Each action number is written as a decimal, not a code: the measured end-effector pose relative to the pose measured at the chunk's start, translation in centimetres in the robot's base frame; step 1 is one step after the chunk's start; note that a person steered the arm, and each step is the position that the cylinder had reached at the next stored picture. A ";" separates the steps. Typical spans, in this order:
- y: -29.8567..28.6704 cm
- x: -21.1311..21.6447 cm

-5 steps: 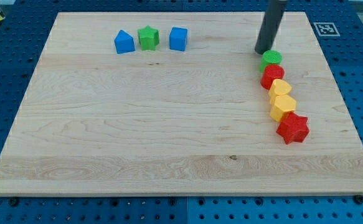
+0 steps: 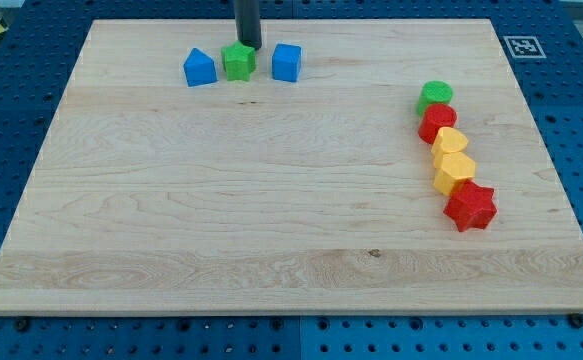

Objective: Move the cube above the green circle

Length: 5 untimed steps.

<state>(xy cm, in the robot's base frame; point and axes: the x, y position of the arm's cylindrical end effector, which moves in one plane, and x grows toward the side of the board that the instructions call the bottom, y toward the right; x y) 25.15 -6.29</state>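
1. Table [image 2: 271, 220]: pale wood, carrying two groups of blocks, one close around my tip [image 2: 249, 46] and one well apart toward the view's right.
2. Right-hand group: runs as a touching chain from the green circle [image 2: 435, 95] at its upper end, through a red block [image 2: 437, 122] and two yellow blocks [image 2: 451, 141] [image 2: 455, 170], down to a red star [image 2: 470, 206]. Lies far to the view's right of my tip and somewhat lower.
3. Blue cube [image 2: 286, 62]: the thing to move. Sits just to the view's right of my tip and slightly toward the view's bottom, apart from it.
4. Green star [image 2: 238, 61]: directly under my tip in the view, touching it or just beside; cannot tell which. Stands between the cube and a blue peaked block [image 2: 200, 68] off to the view's left.
5. My tip: a bare rod end with no grasping part, so nothing to open, close or hold.
6. Deciding relation, as a judgement: goal spot lies above the green circle, far rightward, nearly level with my tip. Calls for contact on the cube's left face, where the narrow gap beside the star leaves little room, then a long rightward push.
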 end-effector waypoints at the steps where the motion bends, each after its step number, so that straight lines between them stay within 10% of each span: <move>1: 0.0 1.6; 5: 9.6 3.5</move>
<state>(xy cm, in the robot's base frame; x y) 28.64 3.34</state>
